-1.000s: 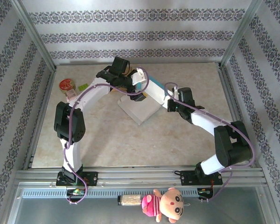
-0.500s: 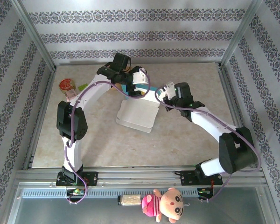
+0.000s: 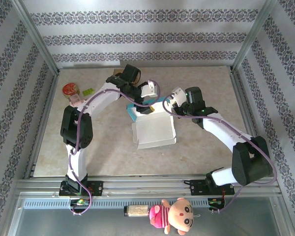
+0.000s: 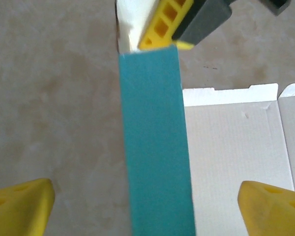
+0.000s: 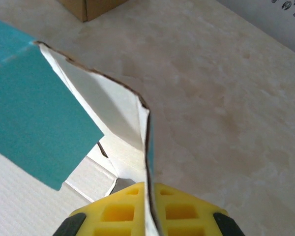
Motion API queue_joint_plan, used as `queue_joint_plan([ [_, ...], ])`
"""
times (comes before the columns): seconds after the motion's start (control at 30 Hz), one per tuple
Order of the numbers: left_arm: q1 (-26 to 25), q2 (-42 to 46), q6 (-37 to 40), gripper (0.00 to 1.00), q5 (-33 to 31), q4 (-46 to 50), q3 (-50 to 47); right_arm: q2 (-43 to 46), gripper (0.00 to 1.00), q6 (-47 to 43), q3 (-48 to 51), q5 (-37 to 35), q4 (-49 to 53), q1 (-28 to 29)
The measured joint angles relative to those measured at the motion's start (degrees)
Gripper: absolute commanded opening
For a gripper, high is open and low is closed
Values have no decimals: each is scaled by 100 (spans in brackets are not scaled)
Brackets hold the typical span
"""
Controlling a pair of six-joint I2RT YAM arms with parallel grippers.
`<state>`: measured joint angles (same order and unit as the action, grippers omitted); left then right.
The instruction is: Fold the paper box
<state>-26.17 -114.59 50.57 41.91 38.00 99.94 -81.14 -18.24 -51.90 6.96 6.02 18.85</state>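
The paper box (image 3: 155,132) lies unfolded mid-table, white inside up, with a teal outer wall (image 3: 135,112) raised along its far left side. In the left wrist view that teal wall (image 4: 155,147) stands upright between my left gripper's (image 4: 147,211) wide-apart yellow fingertips (image 4: 20,206), which do not touch it; the gripper is open. The white box floor (image 4: 236,147) spreads to the right. My right gripper (image 5: 147,196) is shut on the thin edge of a raised box flap (image 5: 137,123), white inside and teal outside. In the top view the right gripper (image 3: 170,101) is at the box's far right corner and the left gripper (image 3: 146,101) at its far edge.
A red-lidded round tin (image 3: 70,90) and a small green item (image 3: 87,91) sit at the far left of the table. A brown cardboard box (image 5: 88,7) stands beyond the paper box. A plush doll (image 3: 176,215) lies in front of the arm bases. Metal frame posts border the table.
The paper box has slid toward the near side and turned. Both grippers moved with it; the right one stayed clamped on the flap.
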Motion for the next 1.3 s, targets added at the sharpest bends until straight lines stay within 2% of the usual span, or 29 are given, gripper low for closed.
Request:
queue_joint_plan([
  [0.2, -109, 68, -656, 71, -444, -494, -833, -103, 9, 2, -50, 0, 4, 0],
  [0.3, -131, 87, -850, 64, -686, -717, -914, -116, 9, 2, -57, 0, 7, 0],
  [0.53, -192, 149, -1152, 40, -1281, -1113, -1010, -118, 11, 17, -61, -2, 7, 0],
  [0.63, -229, 166, -1207, 34, -1419, -1266, -1097, -122, 11, 74, -61, -2, 2, 0],
  [1.0, -334, 114, -1547, 23, -1486, -1237, -901, -439, 15, 1027, -61, -284, -210, 35],
  [1.23, -372, 11, -1895, 23, -1825, -1231, -776, -737, 20, 2190, -79, -678, -487, 323],
  [1.3, -391, 4, -1893, 26, -1893, -1204, -776, -887, 21, 2511, -85, -780, -584, 396],
])
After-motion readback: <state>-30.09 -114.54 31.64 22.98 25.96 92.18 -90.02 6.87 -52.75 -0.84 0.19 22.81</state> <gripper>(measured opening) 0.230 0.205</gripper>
